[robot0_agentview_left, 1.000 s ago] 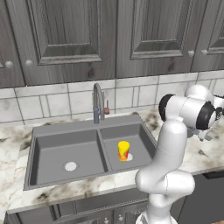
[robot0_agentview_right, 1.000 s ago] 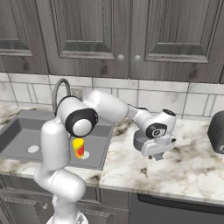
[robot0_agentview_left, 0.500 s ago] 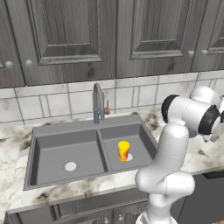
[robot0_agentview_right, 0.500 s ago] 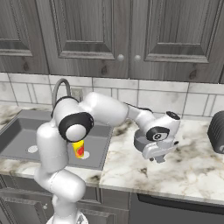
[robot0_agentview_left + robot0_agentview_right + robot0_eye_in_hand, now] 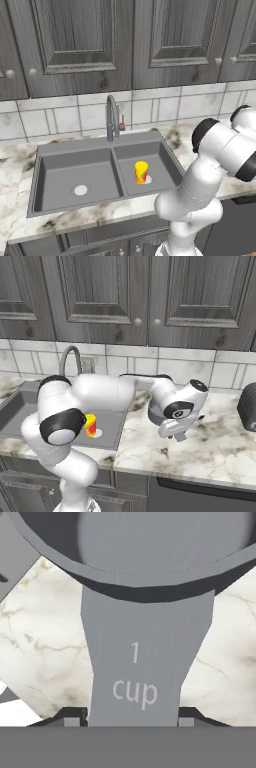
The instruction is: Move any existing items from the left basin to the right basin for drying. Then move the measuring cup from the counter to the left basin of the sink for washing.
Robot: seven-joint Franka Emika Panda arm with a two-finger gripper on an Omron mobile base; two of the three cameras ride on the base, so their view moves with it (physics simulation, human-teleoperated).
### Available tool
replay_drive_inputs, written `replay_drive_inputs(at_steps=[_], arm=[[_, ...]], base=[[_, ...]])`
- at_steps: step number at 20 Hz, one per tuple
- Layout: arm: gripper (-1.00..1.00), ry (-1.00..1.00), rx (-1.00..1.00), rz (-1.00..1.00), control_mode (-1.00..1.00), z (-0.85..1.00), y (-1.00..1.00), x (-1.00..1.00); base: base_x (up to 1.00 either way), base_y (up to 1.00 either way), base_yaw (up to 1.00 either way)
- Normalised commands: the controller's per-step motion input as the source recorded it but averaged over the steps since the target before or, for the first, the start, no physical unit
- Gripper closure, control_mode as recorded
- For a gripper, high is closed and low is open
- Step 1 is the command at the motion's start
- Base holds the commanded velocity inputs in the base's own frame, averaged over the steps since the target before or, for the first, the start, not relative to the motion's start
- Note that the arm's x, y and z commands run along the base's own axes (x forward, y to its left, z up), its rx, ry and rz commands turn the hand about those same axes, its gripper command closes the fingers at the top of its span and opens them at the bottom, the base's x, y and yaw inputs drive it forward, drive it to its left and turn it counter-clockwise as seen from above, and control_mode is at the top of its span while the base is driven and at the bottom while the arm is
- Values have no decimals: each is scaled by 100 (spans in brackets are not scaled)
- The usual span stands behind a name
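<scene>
Lower than a moment ago, the gripper [image 5: 179, 432] sits over the counter [image 5: 210, 448] right of the sink [image 5: 100, 172]; yellow cup [image 5: 141, 172] stands in the right basin [image 5: 162, 165]. Hand view: fingertips [image 5: 72, 717] flank the measuring cup [image 5: 137, 612] handle, grasp uncertain

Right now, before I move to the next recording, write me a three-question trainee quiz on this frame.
1. True or false: the small yellow cylindrical cup with orange-red marking stands in the left basin of the grey metal double sink.
2. Which words are printed on the flat handle of the dark grey measuring cup?
3. Multiple choice: in the hand view, the two-finger gripper is (a) over the tap, (b) at the handle's end, one fingertip either side, (c) inside a basin.

Key: 1 false, it stands in the right basin; 2 "1 cup"; 3 b.
</scene>
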Motion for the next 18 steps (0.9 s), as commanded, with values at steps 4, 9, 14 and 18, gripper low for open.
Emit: replay_drive_inputs(at_steps=[4,9,14,18], arm=[[100,-1,-3,0,-100,58,45,-33],[100,0,-2,-1,-100,47,49,-32],[100,0,0,-5,-100,35,48,-45],[100,1,0,-8,-100,29,49,-48]], base=[[0,0,0],[0,0,0],[0,0,0],[0,0,0]])
